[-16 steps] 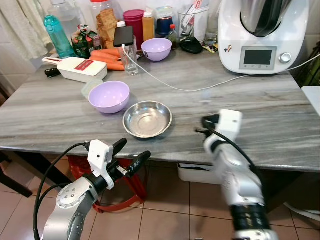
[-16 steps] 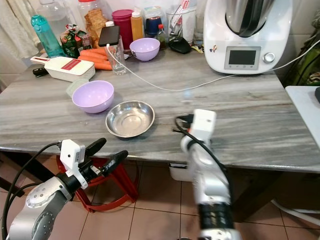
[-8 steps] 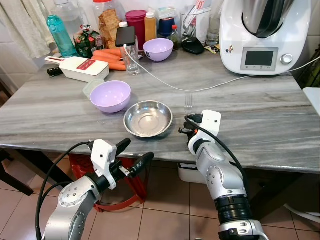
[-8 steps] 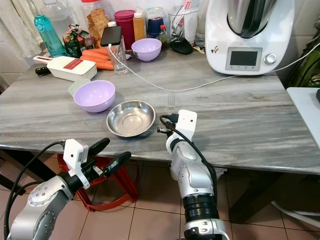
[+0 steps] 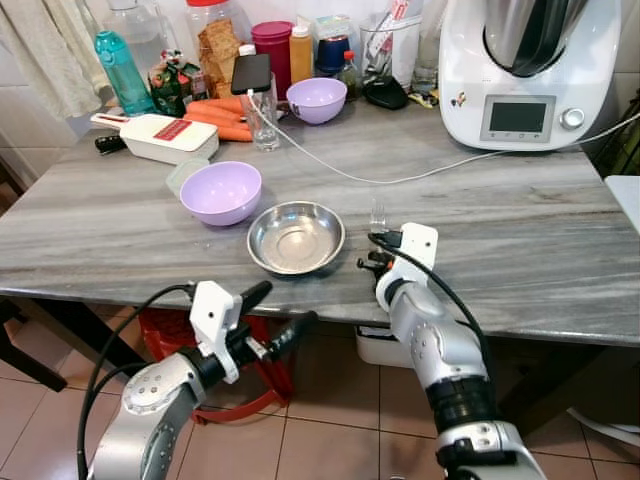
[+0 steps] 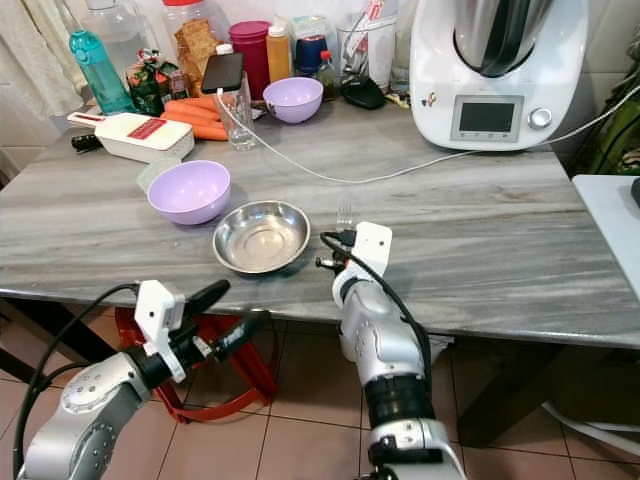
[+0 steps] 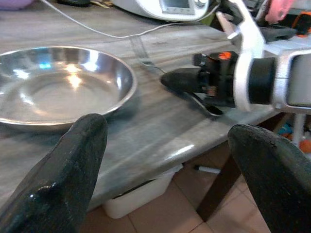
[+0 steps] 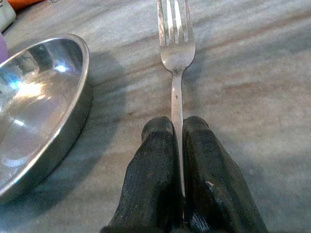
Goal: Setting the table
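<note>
fork (image 8: 176, 53) now lower, tines away from right tool (image 8: 178, 141)

Shiny metal fork (image 8: 175, 53) and bowl (image 5: 296, 237); seemingly polished stone table (image 5: 520, 215).

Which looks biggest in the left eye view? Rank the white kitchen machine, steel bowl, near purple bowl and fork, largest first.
1. White kitchen machine
2. Steel bowl
3. Near purple bowl, only slightly smaller than the steel bowl, so that order is unsure
4. Fork, held by the right gripper
</note>
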`<state>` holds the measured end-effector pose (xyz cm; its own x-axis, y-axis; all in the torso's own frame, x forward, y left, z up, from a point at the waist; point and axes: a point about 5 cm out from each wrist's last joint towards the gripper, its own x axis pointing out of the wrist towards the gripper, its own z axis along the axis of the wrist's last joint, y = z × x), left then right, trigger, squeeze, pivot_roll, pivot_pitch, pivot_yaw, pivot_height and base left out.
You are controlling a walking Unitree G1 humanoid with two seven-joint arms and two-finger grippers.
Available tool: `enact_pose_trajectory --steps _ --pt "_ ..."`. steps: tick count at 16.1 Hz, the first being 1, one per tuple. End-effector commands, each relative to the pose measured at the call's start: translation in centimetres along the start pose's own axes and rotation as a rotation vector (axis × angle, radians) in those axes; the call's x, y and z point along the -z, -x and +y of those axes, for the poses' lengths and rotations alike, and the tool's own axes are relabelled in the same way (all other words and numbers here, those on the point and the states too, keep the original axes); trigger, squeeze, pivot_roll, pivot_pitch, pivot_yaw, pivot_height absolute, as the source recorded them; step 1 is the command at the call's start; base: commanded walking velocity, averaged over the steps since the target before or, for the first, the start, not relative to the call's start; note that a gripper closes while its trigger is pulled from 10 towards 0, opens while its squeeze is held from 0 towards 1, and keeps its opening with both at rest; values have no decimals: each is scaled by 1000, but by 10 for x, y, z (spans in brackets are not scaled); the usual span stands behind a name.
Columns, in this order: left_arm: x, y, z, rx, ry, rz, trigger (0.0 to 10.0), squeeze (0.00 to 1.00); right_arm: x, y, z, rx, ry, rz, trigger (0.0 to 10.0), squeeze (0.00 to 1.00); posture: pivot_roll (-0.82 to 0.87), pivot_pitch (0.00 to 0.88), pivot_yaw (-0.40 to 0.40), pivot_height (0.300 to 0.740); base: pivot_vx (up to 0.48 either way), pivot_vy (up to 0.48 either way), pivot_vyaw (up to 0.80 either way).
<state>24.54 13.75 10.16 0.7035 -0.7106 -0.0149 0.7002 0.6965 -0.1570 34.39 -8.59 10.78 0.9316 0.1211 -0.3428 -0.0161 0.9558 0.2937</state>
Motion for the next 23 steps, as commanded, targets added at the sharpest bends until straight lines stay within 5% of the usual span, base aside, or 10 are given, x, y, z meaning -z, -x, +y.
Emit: enact_pose_trajectory --steps 1,5,6,7,11,12,13,14,23 --pt "-1 3 -1 25 -8 15 10000 0 -5 -3 7 -12 -9 -9 10000 0 -115 47 80 740 0 0 0" --pt "0 3 -3 34 -17 23 10000 0 -5 -6 7 -15 -5 2 10000 0 -109 48 78 740 0 0 0" --pt "0 4 -2 34 -17 24 10000 0 -4 -7 8 -19 -4 8 10000 294 -110 49 78 740 0 0 0" --pt "1 4 -3 38 -16 29 10000 0 -1 -7 10 -22 -1 17 10000 427 -110 48 79 740 0 0 0" --pt "1 3 -2 40 -21 29 10000 0 1 -9 9 -18 -4 25 10000 420 -106 43 80 740 0 0 0" --pt "1 3 -2 39 -24 31 10000 0 1 -9 8 -11 1 22 10000 753 -106 42 80 740 0 0 0" --pt "1 3 -1 39 -25 33 10000 0 1 -10 8 -5 9 19 10000 753 -106 42 80 740 0 0 0" --pt "1 2 -1 39 -27 32 10000 0 1 -10 8 -8 3 20 10000 1000 -106 42 80 740 0 0 0" --pt "-3 -1 -1 32 -37 13 10000 0 -15 -3 7 -15 35 -71 10000 1000 -103 39 80 740 0 0 0"
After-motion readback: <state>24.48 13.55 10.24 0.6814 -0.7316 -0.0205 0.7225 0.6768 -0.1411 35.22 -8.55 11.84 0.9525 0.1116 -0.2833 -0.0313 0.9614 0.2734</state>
